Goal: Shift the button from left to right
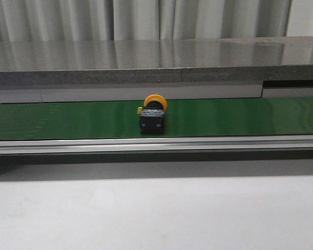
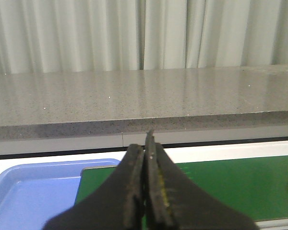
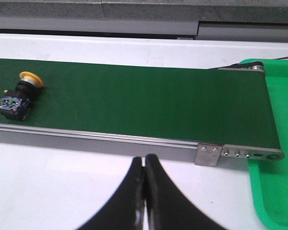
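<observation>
Button (image 1: 153,112): lying on its side on the green belt (image 1: 250,117), about mid-belt in the front view, yellow cap pointing away toward the grey counter (image 1: 146,62), black body nearer the camera.
Contact: nothing touches it; both arms are well apart from it.
Right gripper (image 3: 145,191): jaws pressed together, empty, hovering over the white desk (image 3: 62,182) on the near side of the belt rail (image 3: 110,141); the button sits far off to one side of its view.
Left gripper (image 2: 145,182): jaws closed too, holding nothing, above the belt's end beside the blue tray (image 2: 29,191); only the cap's edge peeks in.
Green tray (image 3: 273,191): waiting past the belt's other end.
Doing it well: I'd say open the jaws first, come straight down, pinch across the black body rather than the round cap, which looks likely to roll.
</observation>
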You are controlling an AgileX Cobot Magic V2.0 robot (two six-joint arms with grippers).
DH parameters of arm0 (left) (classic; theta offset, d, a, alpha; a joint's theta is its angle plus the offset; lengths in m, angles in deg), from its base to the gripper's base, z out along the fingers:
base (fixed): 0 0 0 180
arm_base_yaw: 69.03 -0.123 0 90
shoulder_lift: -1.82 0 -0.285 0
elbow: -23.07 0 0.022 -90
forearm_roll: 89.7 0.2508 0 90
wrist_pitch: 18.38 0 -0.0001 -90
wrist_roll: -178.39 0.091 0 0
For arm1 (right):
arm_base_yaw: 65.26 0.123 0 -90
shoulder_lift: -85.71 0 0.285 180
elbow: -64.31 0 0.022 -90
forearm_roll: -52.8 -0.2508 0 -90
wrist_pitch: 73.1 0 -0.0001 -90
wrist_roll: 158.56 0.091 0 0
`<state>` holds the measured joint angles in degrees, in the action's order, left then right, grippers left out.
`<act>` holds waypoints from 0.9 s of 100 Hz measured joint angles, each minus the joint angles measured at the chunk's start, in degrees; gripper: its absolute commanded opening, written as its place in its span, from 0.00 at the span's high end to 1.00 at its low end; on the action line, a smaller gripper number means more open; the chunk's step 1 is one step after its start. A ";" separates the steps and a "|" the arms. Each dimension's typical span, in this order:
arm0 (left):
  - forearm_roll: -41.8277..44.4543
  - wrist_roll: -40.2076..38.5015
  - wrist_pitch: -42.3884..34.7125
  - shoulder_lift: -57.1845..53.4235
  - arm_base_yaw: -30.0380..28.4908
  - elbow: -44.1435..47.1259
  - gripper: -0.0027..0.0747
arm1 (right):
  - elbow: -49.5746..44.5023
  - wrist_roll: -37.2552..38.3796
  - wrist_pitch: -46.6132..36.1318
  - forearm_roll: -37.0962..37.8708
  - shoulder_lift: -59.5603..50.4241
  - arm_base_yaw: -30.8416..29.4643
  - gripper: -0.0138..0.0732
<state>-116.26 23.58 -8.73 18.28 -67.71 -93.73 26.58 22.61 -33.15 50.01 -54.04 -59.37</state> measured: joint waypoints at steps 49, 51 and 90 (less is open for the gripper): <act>-0.11 0.00 0.00 0.00 0.00 0.00 0.99 | 3.03 0.00 4.02 -3.33 9.88 0.00 0.53; -0.11 0.00 0.00 0.00 0.00 0.00 0.99 | 3.03 0.00 4.02 -3.70 10.03 0.00 0.47; -0.11 0.00 0.00 0.00 0.00 0.00 0.99 | 3.29 0.00 3.75 -7.68 13.38 0.00 0.23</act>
<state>-116.37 23.58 -8.73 18.28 -67.71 -93.73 29.88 22.61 -29.40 42.33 -40.66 -59.37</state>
